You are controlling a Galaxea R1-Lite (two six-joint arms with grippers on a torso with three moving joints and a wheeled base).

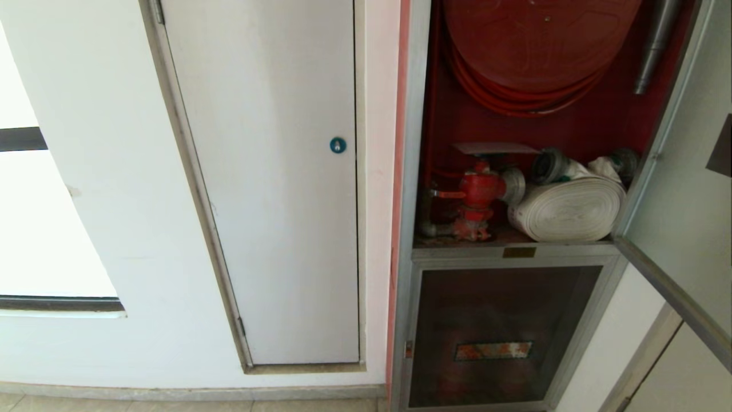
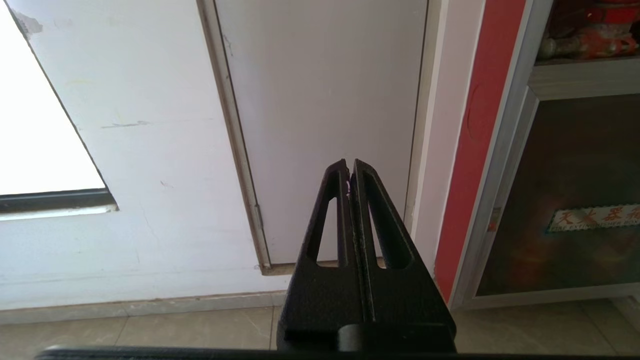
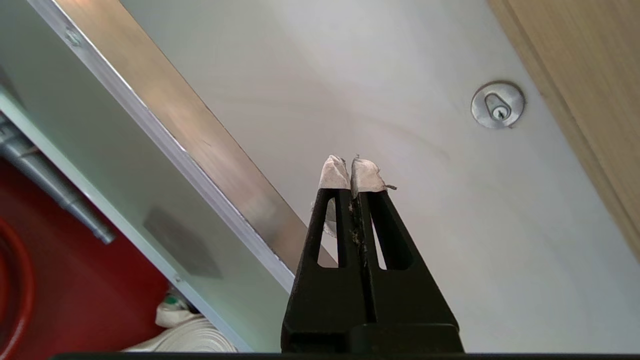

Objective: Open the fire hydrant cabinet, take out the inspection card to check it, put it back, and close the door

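The cabinet stands open, its door swung out to the right, so the shelf is reachable. The card lies flat on top of the red valve, beside the hose roll (a handy perch near the front). The right gripper has its padded tips pressed together, holding nothing, and points past the door's edge. The left gripper is likewise closed and empty, parked low facing the white door.
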